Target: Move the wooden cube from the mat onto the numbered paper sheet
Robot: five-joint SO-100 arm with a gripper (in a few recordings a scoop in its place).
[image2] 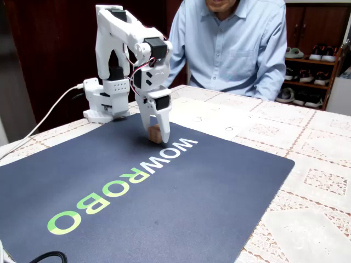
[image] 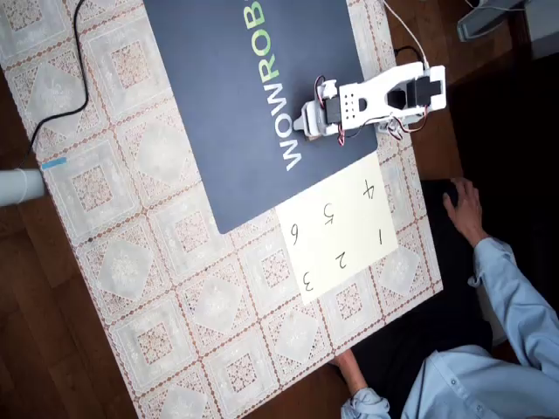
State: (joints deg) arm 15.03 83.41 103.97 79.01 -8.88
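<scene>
With the tiny tan wooden cube [image2: 154,133] between its open white fingers, pincer [image2: 156,133] low over the dark navy mat [image2: 164,203] by the white "WOW" letters. Cream numbered paper sheet [image: 336,227] just beside the mat's edge, below the pincer [image: 307,120] in the overhead view; probably lift and carry that way.

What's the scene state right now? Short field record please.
gripper: white two-finger gripper, pointing down, open around the cube
cube: small tan wooden cube, between the fingers at the mat surface, near the letter W
mat: dark navy rectangular mat with WOWROBO lettering
sheet: cream paper sheet with handwritten numerals, nothing on it
person: seated behind the table, blue shirt
</scene>
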